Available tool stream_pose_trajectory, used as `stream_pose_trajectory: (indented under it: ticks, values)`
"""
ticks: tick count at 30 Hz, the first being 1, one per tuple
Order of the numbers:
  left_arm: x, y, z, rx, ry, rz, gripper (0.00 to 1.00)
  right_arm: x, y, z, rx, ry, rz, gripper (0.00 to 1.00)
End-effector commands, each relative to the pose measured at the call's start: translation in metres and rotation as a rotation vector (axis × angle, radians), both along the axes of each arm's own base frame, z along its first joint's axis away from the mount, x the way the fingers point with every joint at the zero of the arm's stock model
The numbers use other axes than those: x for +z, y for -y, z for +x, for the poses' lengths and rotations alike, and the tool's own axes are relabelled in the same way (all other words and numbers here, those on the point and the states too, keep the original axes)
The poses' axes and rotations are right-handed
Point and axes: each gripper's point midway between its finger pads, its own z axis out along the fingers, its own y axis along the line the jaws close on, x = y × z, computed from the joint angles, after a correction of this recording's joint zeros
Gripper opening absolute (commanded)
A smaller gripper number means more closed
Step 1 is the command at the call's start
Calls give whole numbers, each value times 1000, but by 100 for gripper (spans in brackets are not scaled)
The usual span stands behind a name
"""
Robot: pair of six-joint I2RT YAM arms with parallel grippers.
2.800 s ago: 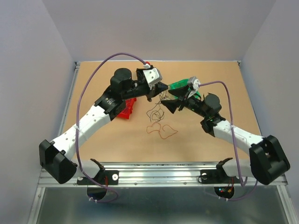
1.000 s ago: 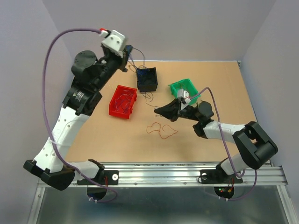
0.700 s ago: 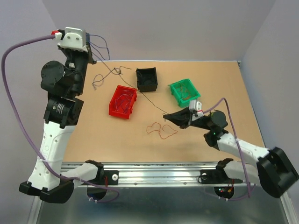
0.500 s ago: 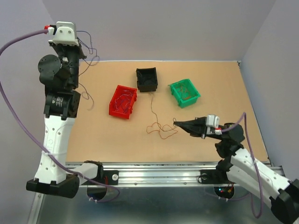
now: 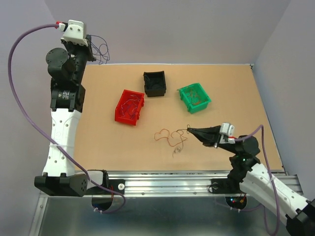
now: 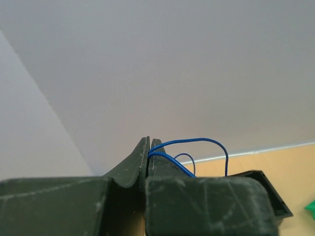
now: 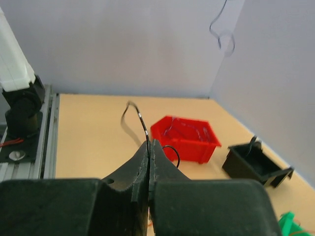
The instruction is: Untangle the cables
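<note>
The left arm stands tall in the upper left of the top view, its left gripper (image 5: pixel 92 51) lifted high above the table's (image 5: pixel 108 142) far left corner. Its fingers are pressed together, pinching a thin blue cable (image 6: pixel 197 139). In the left wrist view this cable arcs out from between the fingertips and drops to the right. In the top view its dark loops hang just right of the gripper, against the back wall.

The right gripper (image 5: pixel 189 130) sits low in the lower right of the top view, pointing left. Its jaws are also closed, nipping a thin black cable (image 7: pixel 142 123). This cable rises from the tips and bends over to the left in the right wrist view. In the top view it trails down and left onto the table.

A reddish-orange cable (image 5: pixel 165 133) lies in loose loops on the table, just left of the right gripper's tip.

Across the middle of the frame stand a red bin (image 5: pixel 130 106), a black bin (image 5: pixel 154 83) and a green bin (image 5: pixel 194 97). The red and green bins hold thin wires.
</note>
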Motion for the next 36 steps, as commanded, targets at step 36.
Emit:
stream_pose_trajectory:
  ticks: [36]
  values:
    - [-187, 76, 38, -437, -304, 15, 0, -44, -38, 47, 30, -163, -187, 1]
